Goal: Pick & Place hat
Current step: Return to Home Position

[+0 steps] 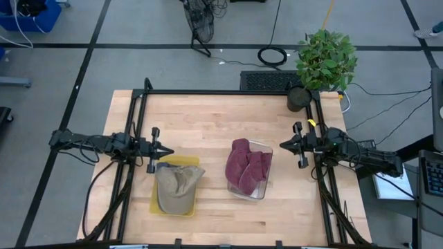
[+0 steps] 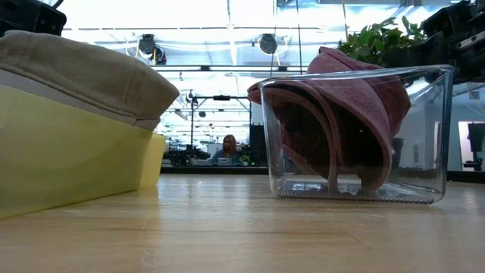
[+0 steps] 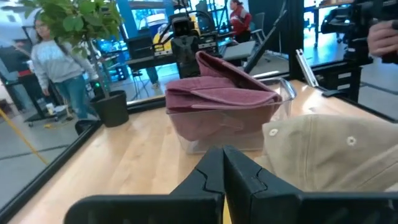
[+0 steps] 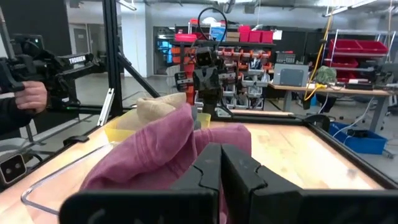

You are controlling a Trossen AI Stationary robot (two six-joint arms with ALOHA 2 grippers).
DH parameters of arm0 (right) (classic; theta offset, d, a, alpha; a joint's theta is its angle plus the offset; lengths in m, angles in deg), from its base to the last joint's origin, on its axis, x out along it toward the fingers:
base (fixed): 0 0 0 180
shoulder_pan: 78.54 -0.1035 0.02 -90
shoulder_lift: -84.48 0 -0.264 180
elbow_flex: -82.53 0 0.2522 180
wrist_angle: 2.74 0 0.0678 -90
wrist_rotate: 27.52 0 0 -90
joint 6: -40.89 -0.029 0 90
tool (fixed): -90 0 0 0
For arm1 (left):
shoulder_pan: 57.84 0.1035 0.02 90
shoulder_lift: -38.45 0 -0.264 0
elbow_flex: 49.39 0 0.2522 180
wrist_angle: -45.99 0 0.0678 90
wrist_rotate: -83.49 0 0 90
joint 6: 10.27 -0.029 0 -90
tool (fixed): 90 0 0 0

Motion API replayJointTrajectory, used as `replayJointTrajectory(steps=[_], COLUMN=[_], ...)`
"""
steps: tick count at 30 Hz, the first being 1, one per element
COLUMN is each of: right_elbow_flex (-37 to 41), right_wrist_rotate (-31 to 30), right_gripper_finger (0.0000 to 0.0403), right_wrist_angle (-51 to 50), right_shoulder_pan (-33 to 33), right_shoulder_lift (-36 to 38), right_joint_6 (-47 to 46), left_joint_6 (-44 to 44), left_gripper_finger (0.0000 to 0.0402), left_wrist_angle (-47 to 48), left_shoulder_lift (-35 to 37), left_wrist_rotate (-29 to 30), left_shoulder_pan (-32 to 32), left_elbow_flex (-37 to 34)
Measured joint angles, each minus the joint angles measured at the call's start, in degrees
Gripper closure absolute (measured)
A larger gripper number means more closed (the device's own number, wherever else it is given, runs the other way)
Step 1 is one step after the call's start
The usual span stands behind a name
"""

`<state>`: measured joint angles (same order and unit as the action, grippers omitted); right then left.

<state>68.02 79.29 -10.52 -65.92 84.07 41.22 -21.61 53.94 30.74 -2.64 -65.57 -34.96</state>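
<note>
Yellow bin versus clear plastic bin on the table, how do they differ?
The opaque yellow plastic bin holds a tan fabric cap; the clear plastic bin holds maroon fabric caps. The yellow bin sits nearer the left gripper, the clear bin nearer the right gripper. Both rest on the wooden table.

Wooden table: yellow bin toward left side, clear bin toward right, standing apart.
</note>
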Motion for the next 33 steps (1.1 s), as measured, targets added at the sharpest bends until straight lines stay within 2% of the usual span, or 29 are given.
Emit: replayJointTrajectory(steps=[6, 33], right_elbow_flex=[0.0, 0.0], right_wrist_rotate=[0.0, -0.2], right_gripper_finger=[0.0403, 0.0403], right_wrist_angle=[2.2, 2.7], right_shoulder_pan=[0.0, 0.0], right_shoulder_lift=[0.0, 0.0], right_joint_6=[0.1, 0.1], left_joint_6=[0.9, 1.1], left_gripper_finger=[0.0386, 0.0382], left_wrist_angle=[-0.2, -0.4], left_shoulder_lift=[0.0, -0.1], left_wrist_rotate=[2.4, 2.6], left_shoulder_pan=[0.0, 0.0], left_elbow_flex=[0.0, 0.0])
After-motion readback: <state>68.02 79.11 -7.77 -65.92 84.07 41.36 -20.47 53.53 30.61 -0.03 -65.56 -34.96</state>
